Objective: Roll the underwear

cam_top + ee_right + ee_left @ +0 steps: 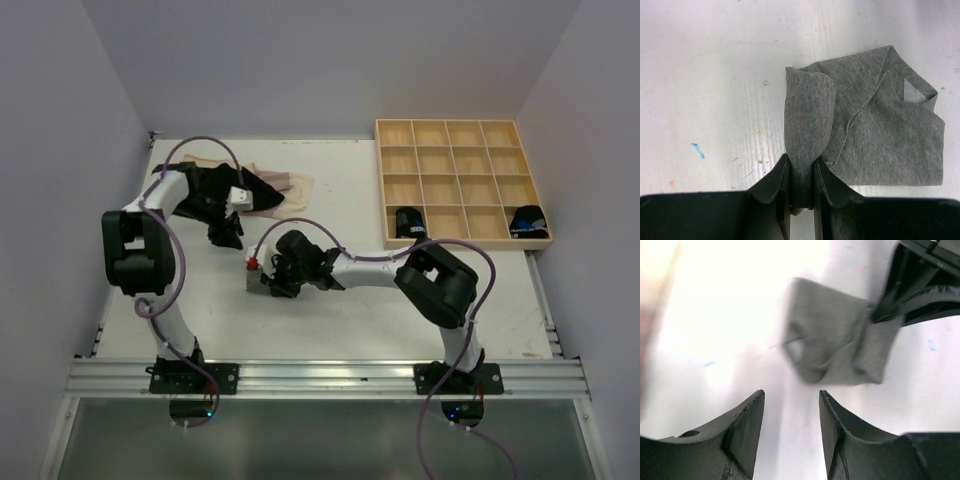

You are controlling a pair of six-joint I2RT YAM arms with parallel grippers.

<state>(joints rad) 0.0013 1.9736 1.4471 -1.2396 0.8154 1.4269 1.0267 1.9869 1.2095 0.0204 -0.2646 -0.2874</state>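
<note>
1. White table (300, 330) held the grey underwear (253, 283) well left of the wooden tray (470, 243), apparently laid out for rolling.
2. Left gripper (791, 400) hung half open, empty, farther from the tray.
3. Right gripper (802, 172) pinched the garment's lifted edge, seemingly to start the roll.

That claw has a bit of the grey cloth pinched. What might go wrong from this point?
The right gripper pinches only a narrow fold of the grey underwear, so the cloth may slip out and the fold fall flat. The left gripper is open and holds nothing, so the loose cloth may slide across the table instead of rolling. The two grippers are close together and might bump.
</note>
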